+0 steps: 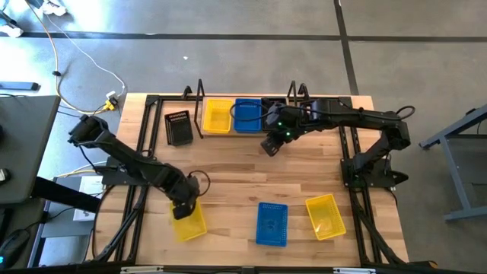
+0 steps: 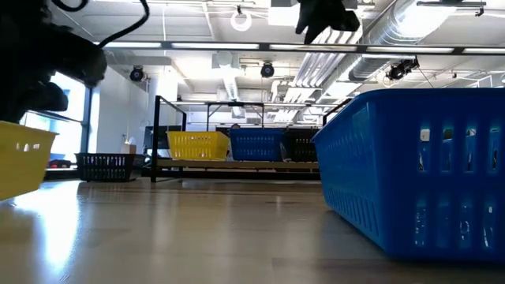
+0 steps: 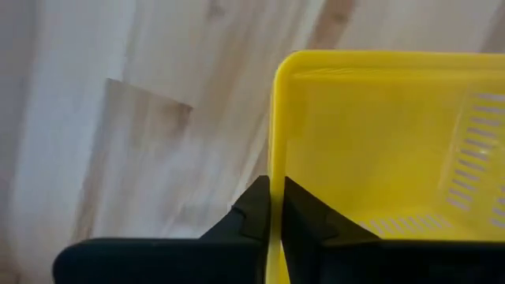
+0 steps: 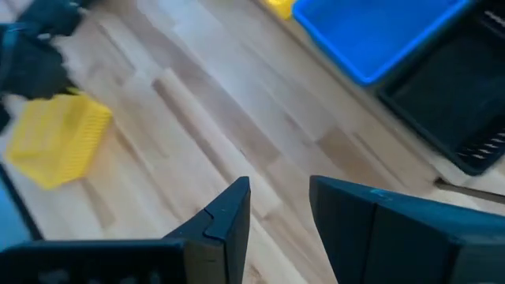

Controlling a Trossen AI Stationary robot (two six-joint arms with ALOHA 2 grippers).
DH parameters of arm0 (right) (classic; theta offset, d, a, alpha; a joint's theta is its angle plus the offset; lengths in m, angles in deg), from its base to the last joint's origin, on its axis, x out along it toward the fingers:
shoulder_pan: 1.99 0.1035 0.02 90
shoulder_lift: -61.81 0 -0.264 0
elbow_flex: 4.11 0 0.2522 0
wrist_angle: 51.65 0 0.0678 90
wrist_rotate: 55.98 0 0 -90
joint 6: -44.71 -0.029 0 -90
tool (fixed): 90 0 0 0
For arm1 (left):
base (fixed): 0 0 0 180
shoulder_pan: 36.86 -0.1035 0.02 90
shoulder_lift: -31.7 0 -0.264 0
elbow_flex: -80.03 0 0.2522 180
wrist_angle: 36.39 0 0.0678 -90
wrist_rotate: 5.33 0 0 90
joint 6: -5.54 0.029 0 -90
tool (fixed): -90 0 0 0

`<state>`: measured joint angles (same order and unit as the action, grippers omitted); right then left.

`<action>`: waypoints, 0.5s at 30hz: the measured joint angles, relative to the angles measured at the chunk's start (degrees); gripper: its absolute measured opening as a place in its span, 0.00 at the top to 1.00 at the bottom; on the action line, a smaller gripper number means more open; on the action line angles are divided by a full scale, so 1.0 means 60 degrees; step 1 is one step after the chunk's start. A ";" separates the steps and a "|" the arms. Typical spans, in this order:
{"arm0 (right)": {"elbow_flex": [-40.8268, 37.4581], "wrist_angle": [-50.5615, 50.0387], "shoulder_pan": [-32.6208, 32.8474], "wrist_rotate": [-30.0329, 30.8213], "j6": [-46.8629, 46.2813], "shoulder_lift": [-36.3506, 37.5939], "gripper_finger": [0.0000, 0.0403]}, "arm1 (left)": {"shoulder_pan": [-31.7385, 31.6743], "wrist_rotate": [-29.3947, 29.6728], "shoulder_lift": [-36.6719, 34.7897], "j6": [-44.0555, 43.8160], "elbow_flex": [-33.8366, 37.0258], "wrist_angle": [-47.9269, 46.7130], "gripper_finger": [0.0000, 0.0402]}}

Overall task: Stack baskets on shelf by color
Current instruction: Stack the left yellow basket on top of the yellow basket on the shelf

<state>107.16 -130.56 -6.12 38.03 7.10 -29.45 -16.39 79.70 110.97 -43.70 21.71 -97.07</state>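
The left pincer (image 1: 185, 207) sits near the counter's (image 1: 236, 179) front-left corner, with the counter edge close on its outer side and bare wood stretching away toward the shelf (image 1: 228, 134) on the far side. Its two dark fingers (image 3: 252, 213) are pressed together on the thin end wall of a yellow basket (image 1: 189, 222), one finger outside the wall and one inside.

Beside this pincer, toward the counter's middle, lie a blue basket (image 1: 272, 224) and, further on, a second yellow basket (image 1: 325, 216), both loose near the front edge. A black basket (image 1: 178, 127) stands just off the shelf's left end.

The right pincer (image 1: 272, 144) hangs spread and empty over open wood just in front of the shelf, near the blue basket on the shelf (image 1: 246, 115).

The low view alone shows the shelf row from the side: yellow (image 2: 197, 145), blue (image 2: 256, 144), then a black one (image 2: 300, 145). The left wrist view shows the pinch on the wall.
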 joint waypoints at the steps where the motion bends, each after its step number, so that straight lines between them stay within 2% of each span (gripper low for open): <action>1: 0.0000 0.0130 0.0037 -0.0041 -0.0003 0.0000 0.71 | -0.0141 0.0019 -0.0071 -0.0018 -0.0042 -0.0078 0.98; 10: 0.0000 0.1888 0.0530 -0.0103 -0.0011 0.0000 0.71 | -0.1842 0.1257 -0.0109 -0.0269 -0.1103 -0.0664 0.99; 15: 0.0000 0.2658 0.0744 0.0041 -0.0011 0.0000 0.71 | -0.2591 0.1761 -0.0111 0.0450 -0.1831 -0.0712 0.99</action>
<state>107.16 -114.61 -1.65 38.28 7.03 -29.45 -31.94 90.27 110.31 -41.00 10.72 -101.34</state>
